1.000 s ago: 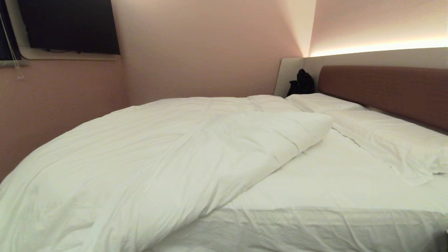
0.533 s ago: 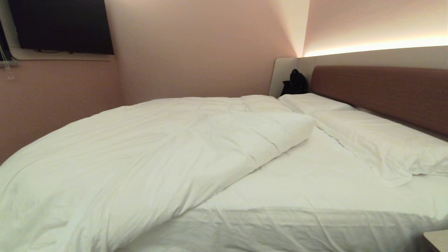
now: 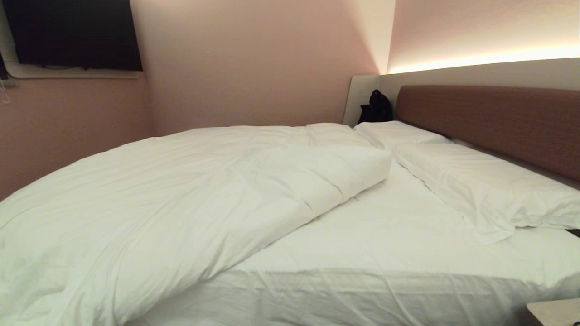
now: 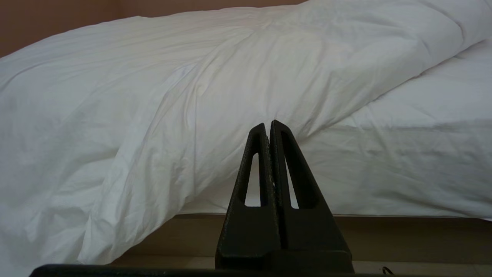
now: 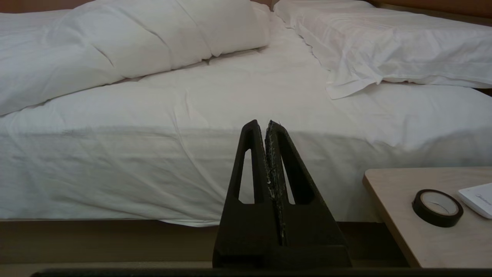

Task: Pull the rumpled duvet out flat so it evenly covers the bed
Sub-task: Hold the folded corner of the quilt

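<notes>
The white duvet [image 3: 172, 203] lies bunched on the left part of the bed [image 3: 408, 253], its near corner folded back diagonally, leaving the fitted sheet bare on the near right. The duvet [image 4: 161, 96] hangs over the bed's side towards the floor. My left gripper [image 4: 268, 125] is shut and empty, held low in front of the bed's side, apart from the duvet. My right gripper [image 5: 265, 125] is also shut and empty, facing the sheeted mattress side, with the duvet [image 5: 115, 46] beyond it. Neither arm shows in the head view.
Two white pillows [image 3: 476, 190] lie along the brownish-red headboard [image 3: 489, 122]. A black bag [image 3: 374, 107] sits in the far corner. A wall TV [image 3: 72, 34] hangs at the left. A bedside table [image 5: 442, 211] at the right carries a black tape roll [image 5: 437, 207].
The whole head view has shifted leftward in the picture, so the camera has moved right along the bed. The bedside table's corner has come into view. The duvet itself has not moved.
</notes>
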### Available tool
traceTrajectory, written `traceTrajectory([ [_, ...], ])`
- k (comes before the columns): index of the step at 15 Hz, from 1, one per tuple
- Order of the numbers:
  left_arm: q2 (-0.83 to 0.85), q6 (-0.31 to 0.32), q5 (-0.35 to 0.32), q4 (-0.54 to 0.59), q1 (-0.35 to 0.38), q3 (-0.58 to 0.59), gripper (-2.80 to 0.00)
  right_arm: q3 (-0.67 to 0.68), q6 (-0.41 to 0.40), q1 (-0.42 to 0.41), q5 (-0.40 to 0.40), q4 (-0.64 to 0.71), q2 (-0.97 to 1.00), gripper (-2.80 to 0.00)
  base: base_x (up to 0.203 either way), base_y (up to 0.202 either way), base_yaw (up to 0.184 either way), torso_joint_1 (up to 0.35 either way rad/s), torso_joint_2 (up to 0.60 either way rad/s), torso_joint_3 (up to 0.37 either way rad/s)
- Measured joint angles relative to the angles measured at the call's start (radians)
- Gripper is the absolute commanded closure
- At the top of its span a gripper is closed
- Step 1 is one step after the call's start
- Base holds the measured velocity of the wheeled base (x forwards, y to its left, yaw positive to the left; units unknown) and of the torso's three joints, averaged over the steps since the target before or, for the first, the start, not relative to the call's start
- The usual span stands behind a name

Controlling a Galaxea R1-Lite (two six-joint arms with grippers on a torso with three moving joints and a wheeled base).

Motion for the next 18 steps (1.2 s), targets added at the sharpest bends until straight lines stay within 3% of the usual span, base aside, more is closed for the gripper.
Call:
traceTrajectory([
  [18, 0.000, 0.002, -0.001, 0.003, 0.000, -0.002, 0.00, 0.000, 0.000, 0.000, 0.000, 0.000, 0.000, 0.00, 0.000, 0.000, 0.000, 0.000, 0.00, 0.000],
])
